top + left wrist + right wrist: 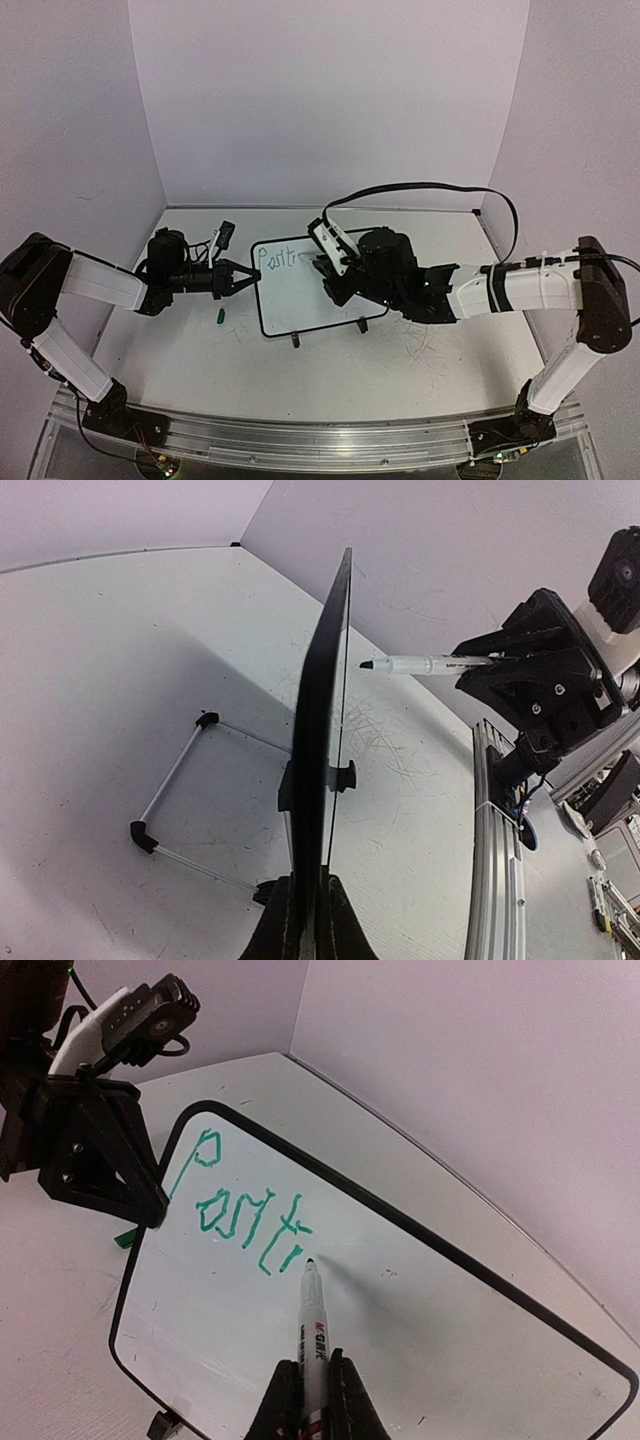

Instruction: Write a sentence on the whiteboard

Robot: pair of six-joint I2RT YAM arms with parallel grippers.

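My right gripper (310,1400) is clamped shut on the marker (312,1325), tip down at the whiteboard (420,1350) just right of the last green letter. My left gripper (305,925) is pinched shut on the board's left edge, steadying it on its wire stand (175,770). The sentence (250,1218) reads approx. "Positi", top-left of the board, so most of it isn't written yet.

Risks from here, imo:
- Push too hard w/ the tip and the board rocks back on the stand or twists in my left pinch, b/c I hold one edge only. Strokes would go wobbly.
- Too light and the ink skips.
- The letters run about level with the board's top edge. If the rest doesn't follow, the line ends up crooked.
- A long bit of barrel sticks out past my jaws, so the marker could pivot under side load.

Views:
- Right wrist cam gives letters and tip clearly, but not whether the tip touches.
- Left wrist cam sees the board edge-on. The tip looks just off the face or barely on it, can't tell which. It also shows the stand behind the board, which the right wrist cam doesn't. No letters visible there.
- Top cam shows both arms meeting at the board, plus a small green cap (220,318) on the table (420,360) near my left gripper, apart from the board.
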